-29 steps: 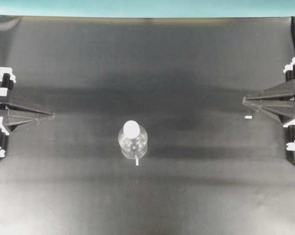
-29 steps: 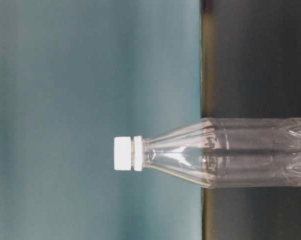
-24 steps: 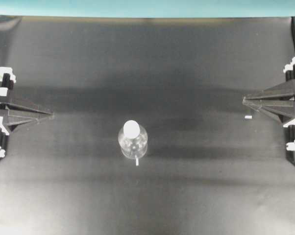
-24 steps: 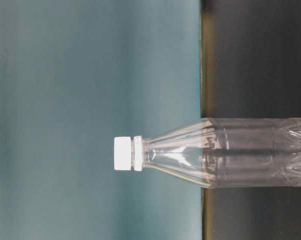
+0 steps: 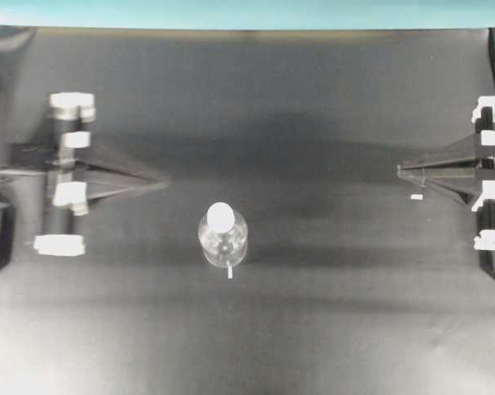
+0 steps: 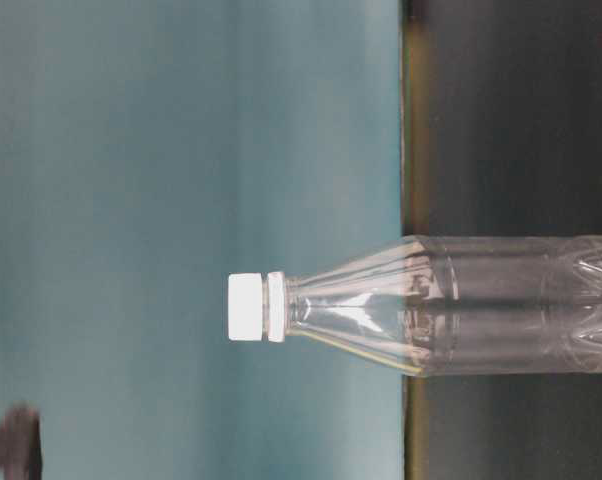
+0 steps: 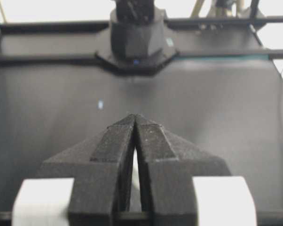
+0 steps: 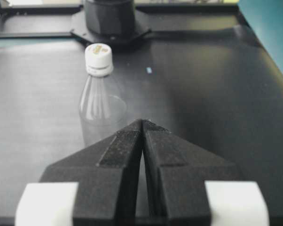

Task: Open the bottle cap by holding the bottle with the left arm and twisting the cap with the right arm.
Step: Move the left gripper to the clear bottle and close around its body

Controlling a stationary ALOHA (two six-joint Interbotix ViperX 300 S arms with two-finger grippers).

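A clear plastic bottle (image 5: 224,240) stands upright near the middle of the black table, its white cap (image 5: 220,216) screwed on. The table-level view, turned on its side, shows the bottle (image 6: 481,305) and cap (image 6: 247,307), and a dark gripper tip in the lower left corner. My left gripper (image 5: 164,183) is shut and empty, its tips left of the bottle and slightly farther back, apart from it. My right gripper (image 5: 400,169) is shut and empty at the right edge, far from the bottle. In the right wrist view the bottle (image 8: 99,106) and cap (image 8: 98,56) stand ahead, left of the tips (image 8: 142,121). The left wrist view shows shut tips (image 7: 134,116) and no bottle.
A tiny white tape scrap (image 5: 416,197) lies by the right fingertips; another scrap (image 5: 229,272) lies at the bottle's foot. A teal wall (image 5: 247,12) borders the far table edge. The opposite arm's base (image 7: 134,37) faces the left wrist camera.
The left arm has moved right, its tips now much nearer the bottle. The right gripper has shifted slightly left and back. The bottle has not moved.
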